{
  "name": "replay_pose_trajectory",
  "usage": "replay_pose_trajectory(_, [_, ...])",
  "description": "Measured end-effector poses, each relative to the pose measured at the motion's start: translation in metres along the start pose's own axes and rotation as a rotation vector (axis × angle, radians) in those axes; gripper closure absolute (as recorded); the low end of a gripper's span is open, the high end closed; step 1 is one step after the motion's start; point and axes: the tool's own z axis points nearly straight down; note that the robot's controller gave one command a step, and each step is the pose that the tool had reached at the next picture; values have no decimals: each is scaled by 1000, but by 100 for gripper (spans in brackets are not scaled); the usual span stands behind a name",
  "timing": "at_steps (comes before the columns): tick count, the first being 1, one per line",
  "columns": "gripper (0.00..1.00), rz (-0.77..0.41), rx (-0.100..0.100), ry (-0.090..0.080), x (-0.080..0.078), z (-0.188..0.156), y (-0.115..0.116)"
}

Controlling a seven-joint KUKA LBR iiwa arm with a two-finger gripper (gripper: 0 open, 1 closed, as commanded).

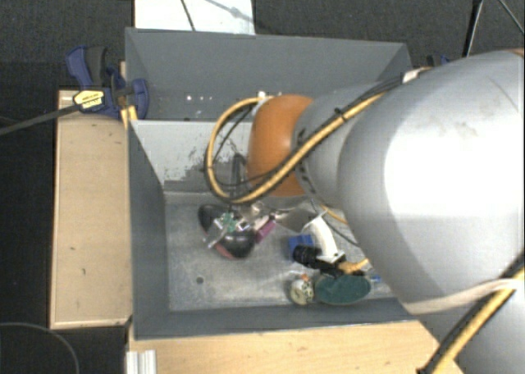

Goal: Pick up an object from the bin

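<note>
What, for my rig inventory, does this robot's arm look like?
The arm is a thick, rounded, silver-grey body. A glossy orange cover wraps its wrist. Yellow and black cables loop beside that cover and run back along the arm.

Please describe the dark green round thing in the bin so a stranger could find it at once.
Start at the wall of the grey bin that runs along the bottom of the view and follow it toward the arm. A flat dark green disc lies there, beside a small pale round thing. The white tube and blue piece behind it are neither green nor flat.
</note>
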Motion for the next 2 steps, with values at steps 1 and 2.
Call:
replay_pose_trajectory(1, [100,-4,0,-1,0,0,0])
replay_pose_trajectory(2, [100,-9,15,-16,1,-77,4])
